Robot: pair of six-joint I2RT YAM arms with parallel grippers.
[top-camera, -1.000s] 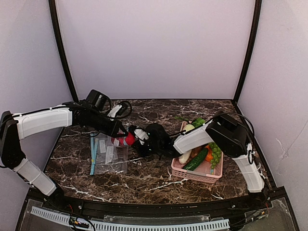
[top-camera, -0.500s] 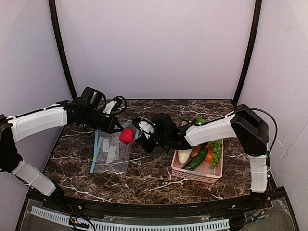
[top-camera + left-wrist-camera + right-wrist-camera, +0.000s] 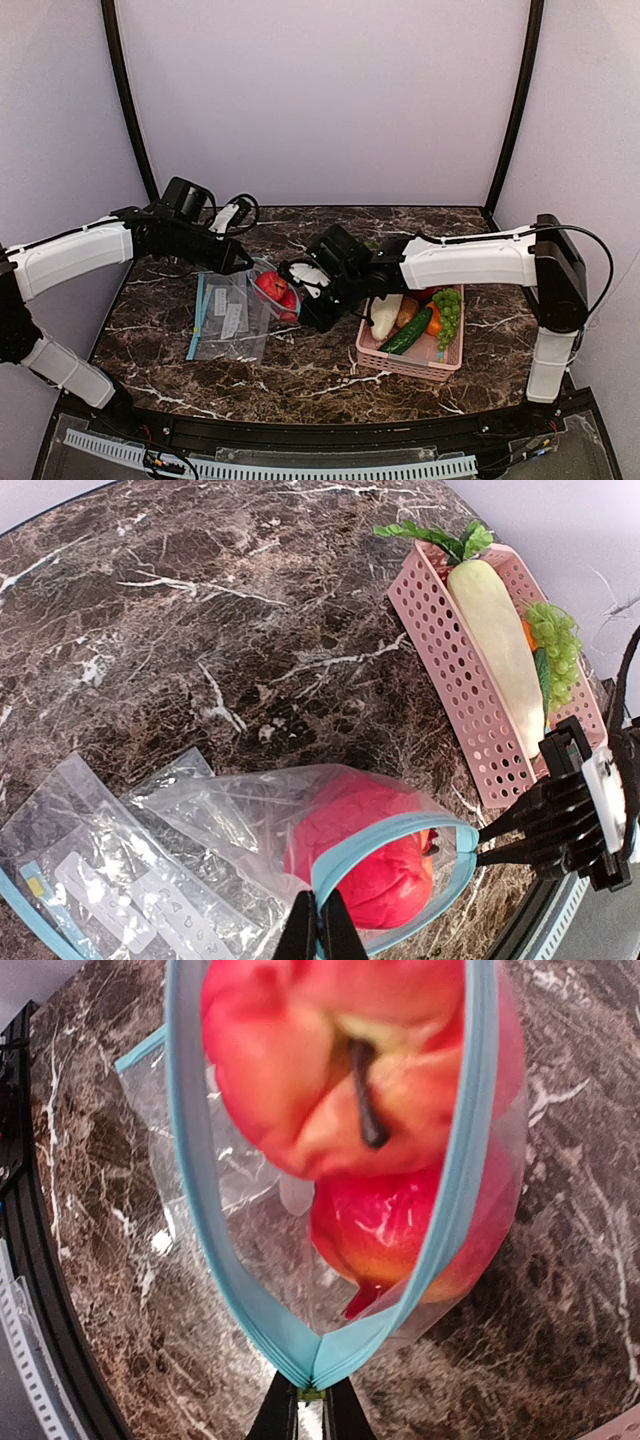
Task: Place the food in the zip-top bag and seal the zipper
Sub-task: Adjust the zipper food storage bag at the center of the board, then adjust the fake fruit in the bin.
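Now: both fruits [image 3: 340, 1070] sit inside bag [image 3: 215, 810], left of centre. Left gripper [image 3: 320, 925] and right gripper [image 3: 308, 1405] each pinch an opposite end of zipper [image 3: 395, 826], mouth spread wide. Loading step, part done. Cucumber [image 3: 405, 332] lies in basket [image 3: 404, 366], right; next, probably, one gripper must release to fetch it.

Open bag [image 3: 230, 810] mouth filled by red fruits [image 3: 330, 1050]; left pincer [image 3: 312, 912], right pincer [image 3: 305, 1400] clamp its ends; basket [image 3: 405, 365] beside; near table [image 3: 300, 375] open.
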